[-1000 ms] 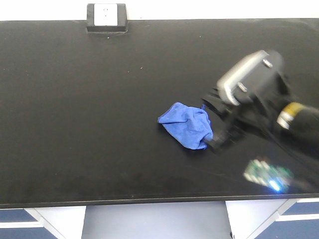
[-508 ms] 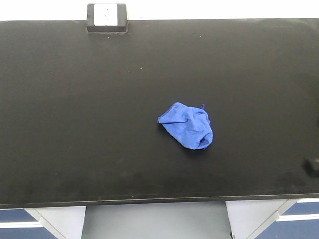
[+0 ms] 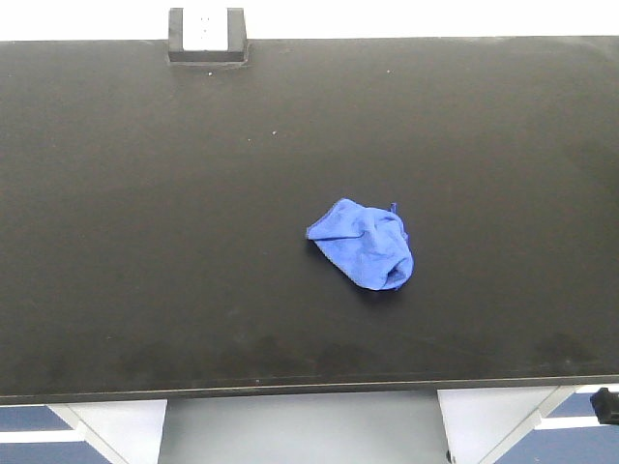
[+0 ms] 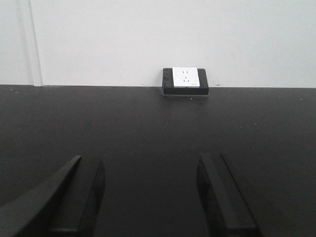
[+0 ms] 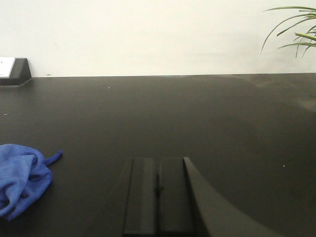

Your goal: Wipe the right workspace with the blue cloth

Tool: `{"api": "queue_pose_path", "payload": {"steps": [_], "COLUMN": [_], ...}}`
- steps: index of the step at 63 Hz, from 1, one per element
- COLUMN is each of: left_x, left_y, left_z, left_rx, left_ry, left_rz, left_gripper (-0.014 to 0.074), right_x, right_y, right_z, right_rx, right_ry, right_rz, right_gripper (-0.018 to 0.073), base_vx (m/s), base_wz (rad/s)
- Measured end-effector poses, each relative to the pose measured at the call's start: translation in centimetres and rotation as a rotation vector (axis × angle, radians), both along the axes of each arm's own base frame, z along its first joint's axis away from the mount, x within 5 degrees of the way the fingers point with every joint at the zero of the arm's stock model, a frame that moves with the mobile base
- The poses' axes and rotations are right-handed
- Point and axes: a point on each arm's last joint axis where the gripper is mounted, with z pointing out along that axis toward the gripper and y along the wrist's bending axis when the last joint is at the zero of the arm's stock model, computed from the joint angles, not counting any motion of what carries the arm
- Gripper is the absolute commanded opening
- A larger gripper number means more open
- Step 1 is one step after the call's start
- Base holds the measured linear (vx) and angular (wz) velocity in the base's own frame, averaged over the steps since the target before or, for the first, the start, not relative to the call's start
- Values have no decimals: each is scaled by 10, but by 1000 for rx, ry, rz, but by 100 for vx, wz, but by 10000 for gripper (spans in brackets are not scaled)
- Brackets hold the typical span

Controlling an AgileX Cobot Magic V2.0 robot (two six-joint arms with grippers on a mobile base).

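The blue cloth (image 3: pixel 363 244) lies bunched and unheld mid-bench on the right workspace (image 3: pixel 145 193), the right gripper (image 5: pixel 158 197) pressed closed on nothing beside it and the left gripper (image 4: pixel 150 197) spread wide and empty, so wiping looks finished or awaits a regrasp.

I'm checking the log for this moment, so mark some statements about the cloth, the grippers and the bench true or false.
1. The blue cloth lies bunched on the bench, with no gripper touching it. True.
2. The right gripper is open. False: its fingers are pressed together, holding nothing.
3. The left gripper is open and empty. True.
4. The socket box sits at the bench's near edge. False: it is at the far edge, against the wall.
5. In the right wrist view, the cloth is to the gripper's left. True.
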Motion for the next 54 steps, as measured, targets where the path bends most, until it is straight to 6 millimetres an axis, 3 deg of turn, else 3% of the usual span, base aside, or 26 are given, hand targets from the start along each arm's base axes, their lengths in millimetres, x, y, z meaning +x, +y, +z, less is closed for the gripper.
{"api": "queue_pose_path", "payload": {"steps": [54], "left_x": [0], "left_y": [0], "left_z": [0], "left_rx": [0], "left_ry": [1], "left_rz": [0], "left_gripper": [523], "right_x": [0], "right_y": [0], "right_z": [-3], "right_rx": [2], "right_ry": [33], "right_rz": [-2], "right_gripper": [-8], "base_vx": [0], "base_wz": [0]}}
